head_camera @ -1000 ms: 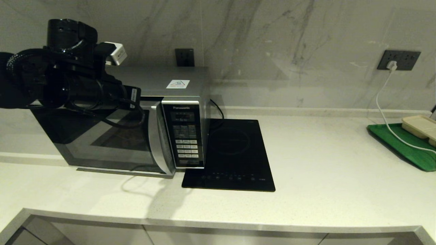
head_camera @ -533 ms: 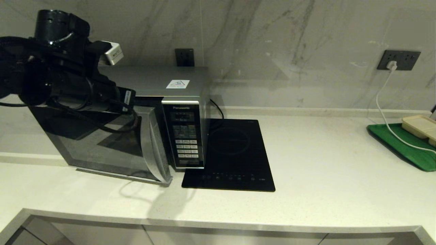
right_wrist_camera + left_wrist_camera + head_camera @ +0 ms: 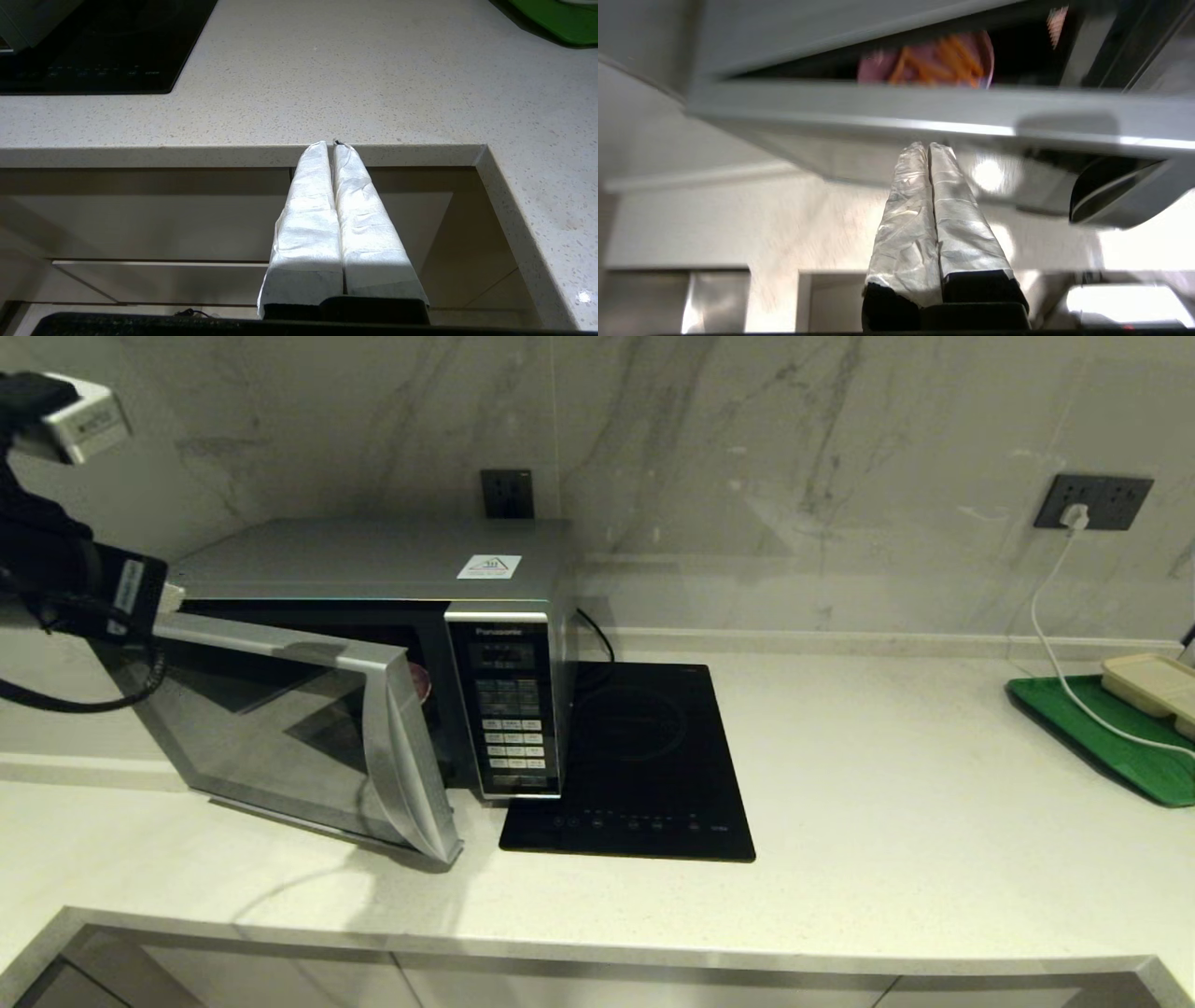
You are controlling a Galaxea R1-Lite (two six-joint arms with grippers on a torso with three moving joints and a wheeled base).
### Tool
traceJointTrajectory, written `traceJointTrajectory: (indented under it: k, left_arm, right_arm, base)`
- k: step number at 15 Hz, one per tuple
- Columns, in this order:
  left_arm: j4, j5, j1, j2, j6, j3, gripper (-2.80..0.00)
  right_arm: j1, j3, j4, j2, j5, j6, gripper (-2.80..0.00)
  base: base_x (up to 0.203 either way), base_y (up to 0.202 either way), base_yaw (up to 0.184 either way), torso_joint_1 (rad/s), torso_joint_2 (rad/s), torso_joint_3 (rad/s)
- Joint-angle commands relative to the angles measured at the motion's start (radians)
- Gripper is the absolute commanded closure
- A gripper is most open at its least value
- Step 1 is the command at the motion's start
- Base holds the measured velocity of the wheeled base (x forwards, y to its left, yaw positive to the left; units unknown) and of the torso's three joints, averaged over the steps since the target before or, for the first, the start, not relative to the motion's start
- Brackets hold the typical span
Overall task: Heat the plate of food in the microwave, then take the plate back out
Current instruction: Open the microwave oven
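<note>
The silver Panasonic microwave (image 3: 373, 555) stands at the counter's left, and its dark glass door (image 3: 280, 728) hangs partly open, swung out toward me. Through the gap the lilac plate of food (image 3: 934, 60) shows inside with several orange fries; in the head view only a pinkish sliver (image 3: 422, 683) of it appears. My left gripper (image 3: 928, 148) is shut on nothing, its tips just at the door's top edge. The left arm (image 3: 56, 579) sits at the far left. My right gripper (image 3: 331, 145) is shut and empty, parked low before the counter's front edge.
A flat black induction cooktop (image 3: 635, 756) lies right of the microwave. At the far right a green tray (image 3: 1102, 728) carries a beige compartment tray (image 3: 1153, 683). A white cable (image 3: 1055, 644) runs from the wall socket (image 3: 1092, 501) across it.
The microwave door has swung from almost closed to partly open. My left arm has drawn back leftward from in front of the door to the view's left edge.
</note>
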Motion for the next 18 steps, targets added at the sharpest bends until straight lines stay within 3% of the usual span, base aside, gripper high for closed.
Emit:
traceJointTrajectory:
  k: [1,6,11,18]
  left_arm:
    - [-0.038,0.001,-0.041,-0.012,-0.002,0.002,0.00]
    - [-0.044,0.039,-0.172,0.132,-0.036,-0.071,0.00]
    - [-0.043,0.040,-0.192,0.242,-0.163,-0.082,0.00]
    - [-0.048,0.038,-0.193,0.297,-0.212,-0.077,0.00]
  right_arm:
    - [0.001,0.000,0.001,0.001,-0.001,0.000,0.00]
    - [0.001,0.000,0.001,0.001,-0.001,0.000,0.00]
    - [0.001,0.000,0.001,0.001,-0.001,0.000,0.00]
    - [-0.001,0.000,0.001,0.001,-0.001,0.000,0.00]
  base:
    - [0.000,0.000,0.000,0.000,0.00,0.000]
    - [0.000,0.000,0.000,0.000,0.00,0.000]
    - [0.000,0.000,0.000,0.000,0.00,0.000]
    - [0.000,0.000,0.000,0.000,0.00,0.000]
